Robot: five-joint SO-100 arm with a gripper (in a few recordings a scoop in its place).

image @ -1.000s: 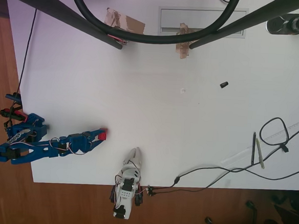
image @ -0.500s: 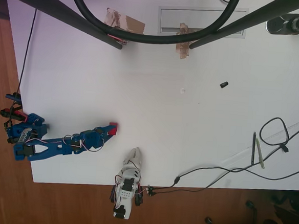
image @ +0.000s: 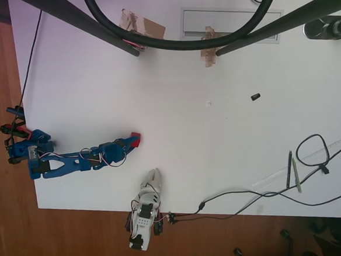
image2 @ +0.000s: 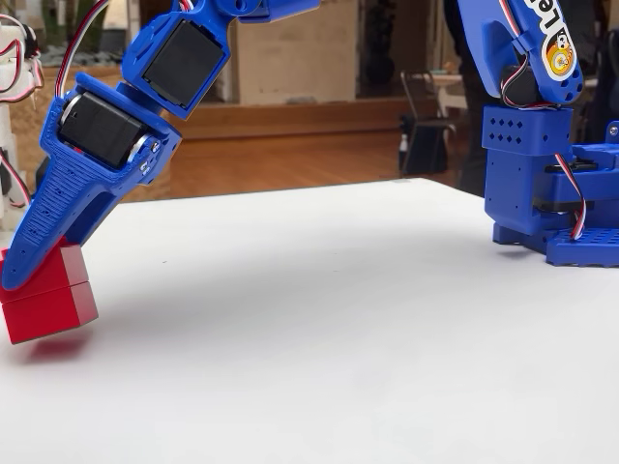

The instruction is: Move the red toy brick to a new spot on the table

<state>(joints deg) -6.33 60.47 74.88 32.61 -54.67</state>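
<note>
The red toy brick (image2: 46, 295) sits pinched at the tip of the blue gripper (image2: 44, 261), and in the fixed view it hangs just clear of the table (image2: 319, 329), tilted a little, with a faint reddish shadow under it. From overhead the brick (image: 134, 140) shows at the end of the outstretched arm, nearer the table's (image: 176, 128) middle than its lower edge, up and to the left of the white arm (image: 145, 208) that lies at that edge. The gripper (image: 129, 143) is closed narrowly around the brick; one long blue finger (image2: 58, 217) runs down across its upper face.

The brick looks like hard moulded plastic — light, stiff and smooth-sided, so it will probably not deform or break, but it could slide or twist between the pads if the squeeze is off-centre. Its flat opposite faces are the sensible place to hold it, and the slight tilt suggests the hold is nearer the top than the middle.

Little stands in the way. Measured from the brick in the overhead view, the small black cylinder piece (image: 255, 97) lies well apart to the upper right, a loop of black cable (image: 313, 151) and a pen (image: 289, 170) lie far right, and the taped cardboard scraps (image: 143, 25) sit far above. The white arm, close below, is the nearest thing to avoid — the open white surface to the right looks free for setting down.
</note>
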